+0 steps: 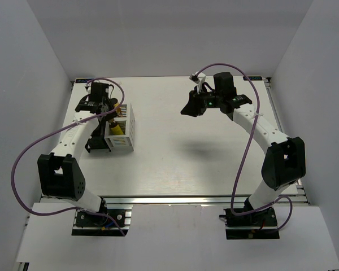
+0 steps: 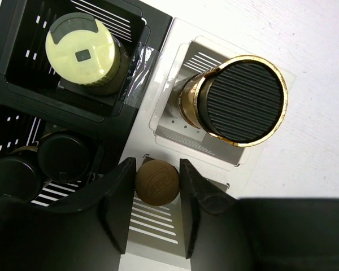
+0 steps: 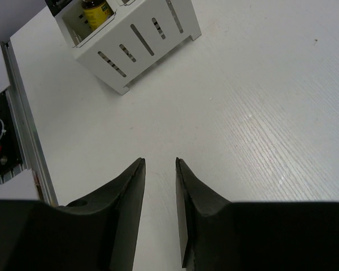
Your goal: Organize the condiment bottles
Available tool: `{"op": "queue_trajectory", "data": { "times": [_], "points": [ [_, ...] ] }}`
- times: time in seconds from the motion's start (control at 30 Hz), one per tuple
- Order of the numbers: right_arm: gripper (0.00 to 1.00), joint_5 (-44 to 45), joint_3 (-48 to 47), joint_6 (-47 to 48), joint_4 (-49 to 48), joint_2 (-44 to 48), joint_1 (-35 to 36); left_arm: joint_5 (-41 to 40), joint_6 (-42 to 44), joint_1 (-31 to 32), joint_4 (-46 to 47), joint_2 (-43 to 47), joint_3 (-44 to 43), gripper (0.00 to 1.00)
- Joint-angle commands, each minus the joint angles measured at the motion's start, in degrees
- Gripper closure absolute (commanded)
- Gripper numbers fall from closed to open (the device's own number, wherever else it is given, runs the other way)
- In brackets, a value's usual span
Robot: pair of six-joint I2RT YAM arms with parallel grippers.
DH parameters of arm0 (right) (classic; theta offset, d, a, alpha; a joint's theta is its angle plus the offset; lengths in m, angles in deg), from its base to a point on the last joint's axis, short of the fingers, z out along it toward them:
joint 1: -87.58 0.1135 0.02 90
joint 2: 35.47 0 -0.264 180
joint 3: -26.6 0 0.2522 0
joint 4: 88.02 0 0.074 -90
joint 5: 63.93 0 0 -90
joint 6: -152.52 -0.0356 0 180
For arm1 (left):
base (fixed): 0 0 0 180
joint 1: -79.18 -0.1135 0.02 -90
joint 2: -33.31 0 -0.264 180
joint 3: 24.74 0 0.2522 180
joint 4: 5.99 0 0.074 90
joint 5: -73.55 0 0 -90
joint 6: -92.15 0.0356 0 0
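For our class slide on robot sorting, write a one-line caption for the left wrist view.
Left gripper grips the tan-capped bottle in the white box, beside the amber bottle.

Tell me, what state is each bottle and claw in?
Tan-capped bottle: standing in the white box, gripped at its cap.
Left gripper: shut on the tan-capped bottle.
Amber bottle: standing in the white box, capped, untouched.
Two black-capped bottles: in the black stand, untouched.
Pale-capped bottle: in the black stand, untouched.
Right gripper: slightly open, empty, above the table.
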Motion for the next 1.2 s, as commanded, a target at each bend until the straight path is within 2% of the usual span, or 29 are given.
{"op": "queue_trajectory", "data": {
  "times": [0.0,0.27,0.57,0.83,0.9,1.17],
  "points": [
    [0.66,-0.47,0.06,-0.43,-1.32,1.84,-0.44,1.05,0.61,-0.72,1.62,1.46,0.12,0.55],
    [0.66,-0.55,0.24,-0.43,-1.32,1.66,-0.7,3.77,1.31,-0.72,2.5,3.39,0.73,0.69],
    [0.66,-1.26,0.15,-0.25,-1.23,0.96,-0.7,9.13,2.72,-0.63,5.49,12.88,7.58,0.71],
    [0.66,-1.7,-0.55,-0.16,-0.88,0.17,-0.7,12.82,3.77,-0.63,8.3,16.75,13.38,0.6],
    [0.66,-1.52,-0.47,0.1,-0.61,0.25,-0.7,13.35,4.03,-0.63,8.65,16.67,13.74,0.54],
    [0.67,-1.17,0.24,0.28,-0.96,0.78,-0.7,15.29,5.27,-0.72,9.1,15.79,13.39,0.4]
  ]
}}
